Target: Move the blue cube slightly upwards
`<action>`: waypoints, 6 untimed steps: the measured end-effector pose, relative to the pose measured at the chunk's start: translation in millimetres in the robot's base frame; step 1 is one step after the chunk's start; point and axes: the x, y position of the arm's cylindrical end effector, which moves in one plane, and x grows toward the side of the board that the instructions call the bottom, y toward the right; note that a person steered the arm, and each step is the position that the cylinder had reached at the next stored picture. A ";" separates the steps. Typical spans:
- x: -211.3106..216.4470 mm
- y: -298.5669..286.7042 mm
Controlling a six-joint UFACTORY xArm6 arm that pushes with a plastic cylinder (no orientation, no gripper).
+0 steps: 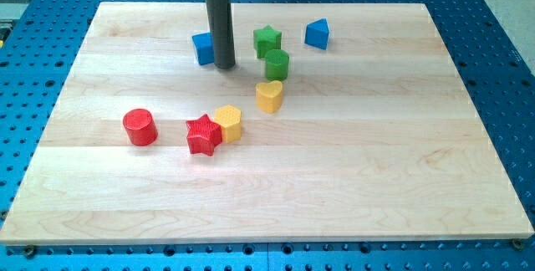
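Observation:
The blue cube (202, 48) sits near the view's top, left of centre, on the wooden board (351, 162). My tip (224, 66) rests on the board right beside the cube's right side, partly covering it; I cannot tell if they touch. The dark rod rises from there to the view's top edge.
A second blue block (317, 33) lies at the top right. A green star (267, 40) and green cylinder (277, 63) sit right of my tip. A yellow heart (269, 96), yellow hexagon (228, 123), red star (203, 135) and red cylinder (140, 127) lie lower.

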 end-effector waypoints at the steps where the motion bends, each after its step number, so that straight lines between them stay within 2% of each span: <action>1: 26.8 -1.2; 2: 31.0 -37.9; 3: 31.0 -43.4; 6: 30.6 -18.0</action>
